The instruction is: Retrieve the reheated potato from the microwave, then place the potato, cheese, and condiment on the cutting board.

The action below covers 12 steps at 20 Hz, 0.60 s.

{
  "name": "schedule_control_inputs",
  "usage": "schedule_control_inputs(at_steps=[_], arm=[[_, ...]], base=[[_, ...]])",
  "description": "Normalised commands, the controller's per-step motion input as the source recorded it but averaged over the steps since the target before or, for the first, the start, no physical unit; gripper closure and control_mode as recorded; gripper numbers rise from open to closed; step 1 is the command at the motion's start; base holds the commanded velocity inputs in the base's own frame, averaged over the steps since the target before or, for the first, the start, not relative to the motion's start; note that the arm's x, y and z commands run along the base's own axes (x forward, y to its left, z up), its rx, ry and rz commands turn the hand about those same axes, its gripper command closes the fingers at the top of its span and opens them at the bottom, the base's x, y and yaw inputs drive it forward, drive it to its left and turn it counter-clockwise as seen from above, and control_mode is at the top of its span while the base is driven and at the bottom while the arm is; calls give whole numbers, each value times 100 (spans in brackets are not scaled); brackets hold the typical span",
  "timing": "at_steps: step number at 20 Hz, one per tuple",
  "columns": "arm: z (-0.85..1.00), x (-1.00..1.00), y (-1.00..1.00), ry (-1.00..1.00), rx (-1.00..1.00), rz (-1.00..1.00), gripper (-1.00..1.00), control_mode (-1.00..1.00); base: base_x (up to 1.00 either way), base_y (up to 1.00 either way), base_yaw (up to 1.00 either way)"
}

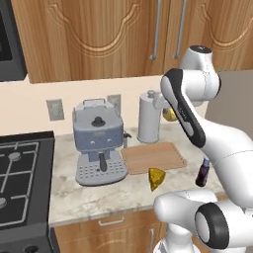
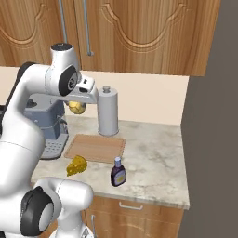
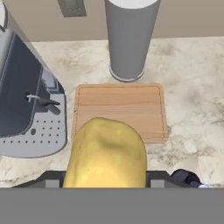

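My gripper [image 2: 77, 106] is shut on the yellowish potato [image 3: 107, 153] and holds it high over the counter, above the near edge of the wooden cutting board [image 3: 120, 107]. From the left, the potato [image 1: 169, 114] peeks out behind the forearm. The cutting board [image 1: 153, 157] lies bare between the coffee machine and the counter's right part. The yellow cheese wedge [image 1: 156, 178] lies on the counter just in front of the board. The dark condiment bottle [image 2: 117, 172] stands upright to the right of the cheese. A corner of the black microwave [image 1: 10, 44] shows at upper left.
A grey coffee machine [image 1: 98, 143] stands left of the board. A tall grey cylinder [image 2: 108, 111] stands behind it against the wall. The black stove [image 1: 22, 183] is at far left. A grey wall panel [image 2: 211, 139] bounds the counter on the right.
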Motion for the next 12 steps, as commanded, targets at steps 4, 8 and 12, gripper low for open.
schedule_control_inputs(at_steps=[4,8,12], arm=[[0,0,0,0,0,0,100,100],[0,0,0,0,0,0,100,100],[0,0,0,0,0,0,100,100]], base=[[43,3,0],[30,0,0],[40,2,0]])
